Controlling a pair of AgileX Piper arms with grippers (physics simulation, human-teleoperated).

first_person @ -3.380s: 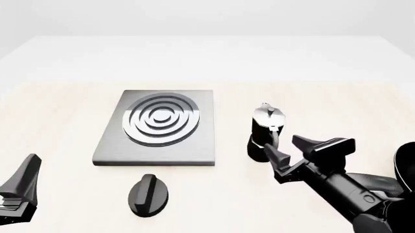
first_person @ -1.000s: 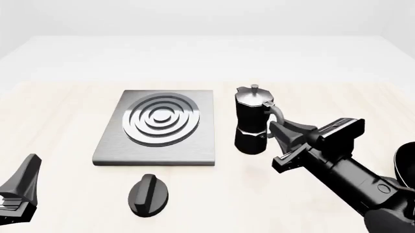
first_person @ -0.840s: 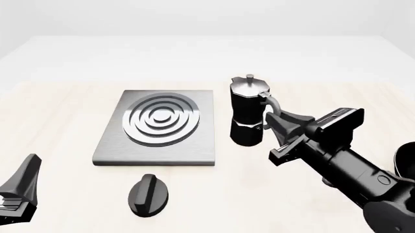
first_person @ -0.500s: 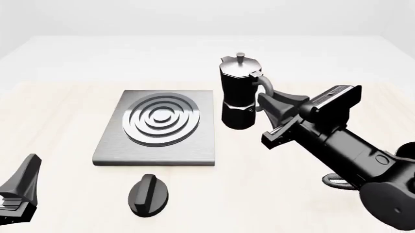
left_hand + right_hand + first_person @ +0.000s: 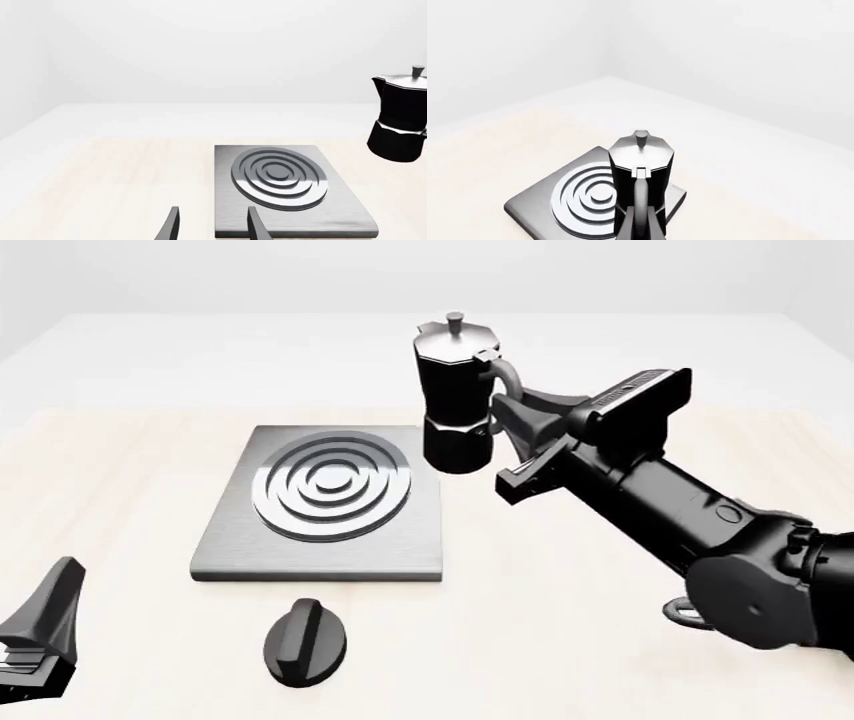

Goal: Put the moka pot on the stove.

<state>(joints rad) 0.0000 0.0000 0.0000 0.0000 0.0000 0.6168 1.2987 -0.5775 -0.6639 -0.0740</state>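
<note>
Front view: the right claw (image 5: 518, 435) is gripping the moka pot (image 5: 458, 400) by its curved handle, holding it upright in the air in the upper middle of the frame, just past the stove's (image 5: 327, 502) upper right corner. The left claw (image 5: 34, 635) is sitting at the lower left corner, and whether it is spread or closed cannot be told here. A black knob (image 5: 306, 639) is lying on the worktop (image 5: 120, 460) below the stove.

Left wrist view: the pot (image 5: 400, 117) is hanging at the right edge, clear of the slab (image 5: 290, 187); the left claw's fingers (image 5: 257, 227) are standing narrowly apart around nothing.

Right wrist view: the pot (image 5: 640, 175) is showing in the centre with the rings (image 5: 590, 197) to its lower left.

To do this step well, I judge the pot should be carried sideways over the ring centre while staying level, then lowered straight until its base is sitting flat before letting go.
</note>
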